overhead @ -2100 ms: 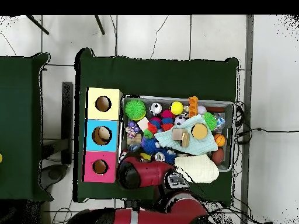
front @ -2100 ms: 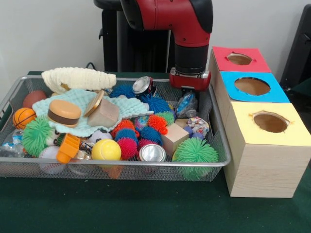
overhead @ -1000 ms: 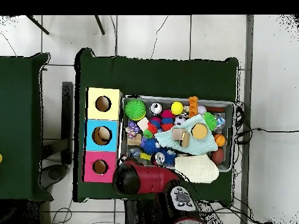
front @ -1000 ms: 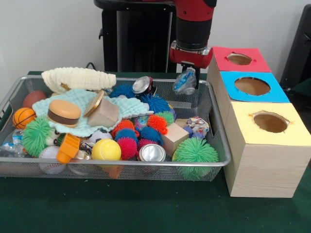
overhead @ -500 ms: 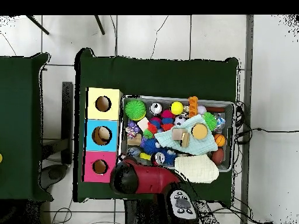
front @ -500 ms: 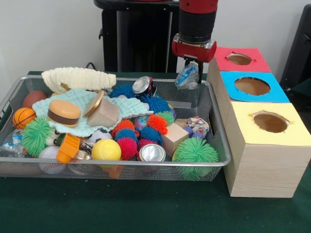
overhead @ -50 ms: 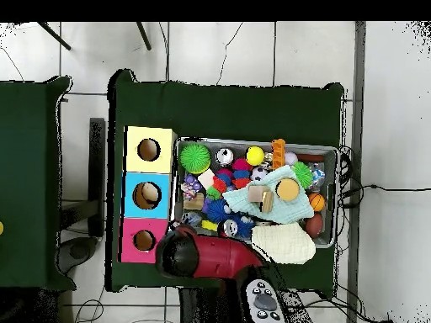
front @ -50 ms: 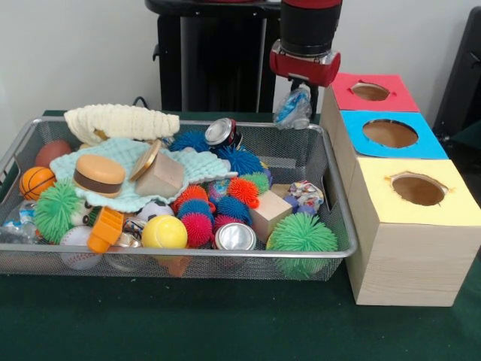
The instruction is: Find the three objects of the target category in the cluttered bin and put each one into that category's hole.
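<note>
The red and black gripper hangs above the far right corner of the wire mesh bin, its fingers closed on a crumpled clear plastic bottle with a blue label, which dangles clear of the bin's contents, just beside the red-topped wooden box. That box is the farthest in a row of three touching boxes on the green counter; the blue-topped box sits in the middle and the yellow-topped box nearest the camera, each with a round hole in its top. Below the bottle the bin is crowded: a crushed silver can, blue, red and green spiky rubber balls, a wooden cube, a second can, a yellow ball and a toy hamburger on a pale green cloth. In the overhead view the arm covers the gripper beside the red box.
</note>
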Robot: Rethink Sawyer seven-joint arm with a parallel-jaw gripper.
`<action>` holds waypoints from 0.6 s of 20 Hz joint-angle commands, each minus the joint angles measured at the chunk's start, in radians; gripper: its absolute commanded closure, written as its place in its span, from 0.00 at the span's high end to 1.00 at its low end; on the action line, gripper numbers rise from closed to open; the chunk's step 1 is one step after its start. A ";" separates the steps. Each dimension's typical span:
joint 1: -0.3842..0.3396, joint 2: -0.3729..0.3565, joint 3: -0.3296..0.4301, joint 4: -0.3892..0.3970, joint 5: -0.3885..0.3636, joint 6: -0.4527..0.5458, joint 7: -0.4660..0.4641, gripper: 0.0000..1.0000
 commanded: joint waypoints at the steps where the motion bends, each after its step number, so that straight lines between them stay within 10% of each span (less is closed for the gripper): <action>1: 0.007 -0.034 0.043 -0.008 0.081 0.094 0.157 0.00; 12: 0.110 -0.037 -0.019 -0.047 0.143 0.126 0.198 0.00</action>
